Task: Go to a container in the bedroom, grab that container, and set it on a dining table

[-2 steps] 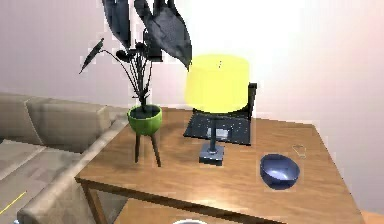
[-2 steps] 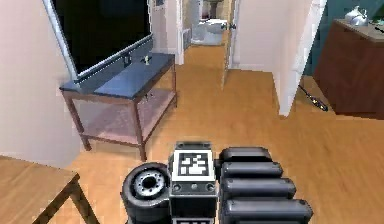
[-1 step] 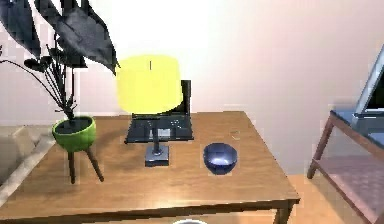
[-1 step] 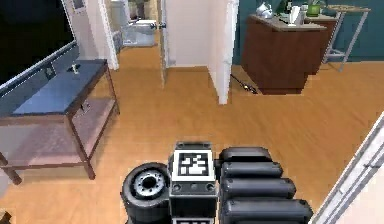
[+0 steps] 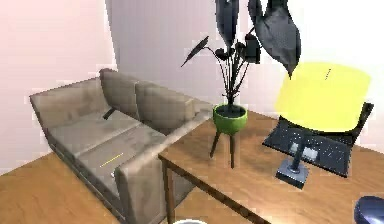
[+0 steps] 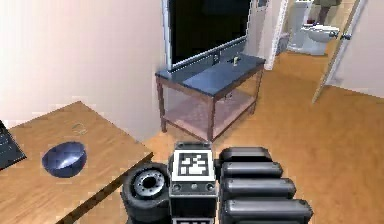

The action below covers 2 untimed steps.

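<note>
The base stands close against the wooden table [image 6: 90, 130], so I judge a careless turn could clip its edge and topple the thin-legged plant [image 5: 230, 118] or the lamp [image 5: 322, 97]. A round, glossy blue bowl [image 6: 65, 158] rests on the matte wood; I cannot tell whether it is the task's container. The soft sofa [image 5: 95, 125] suggests this is no bedroom. The gripper [image 6: 150, 192] sits low, and I cannot tell whether it holds anything.

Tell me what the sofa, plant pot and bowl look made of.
Sofa: matte grey-brown upholstery with soft creases, probably fabric or suede.
Plant pot: glossy green, likely glazed ceramic or plastic.
Bowl: blue with a sheen, perhaps ceramic or glass.
</note>
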### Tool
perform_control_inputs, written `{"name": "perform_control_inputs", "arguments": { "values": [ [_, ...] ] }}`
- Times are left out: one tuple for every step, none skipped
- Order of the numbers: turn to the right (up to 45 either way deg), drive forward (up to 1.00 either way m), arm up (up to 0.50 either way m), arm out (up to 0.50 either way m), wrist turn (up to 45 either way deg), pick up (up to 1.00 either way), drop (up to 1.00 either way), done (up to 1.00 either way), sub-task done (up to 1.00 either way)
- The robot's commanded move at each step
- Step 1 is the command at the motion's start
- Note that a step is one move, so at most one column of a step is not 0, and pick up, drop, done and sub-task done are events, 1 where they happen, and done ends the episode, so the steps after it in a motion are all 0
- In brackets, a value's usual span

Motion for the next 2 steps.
{"name": "perform_control_inputs", "arguments": {
  "values": [
    [-45.0,0.00,0.00,0.00,0.0,0.00,0.00,0.00,0.00],
    [-12.0,0.00,0.00,0.00,0.0,0.00,0.00,0.00,0.00]
  ]
}}
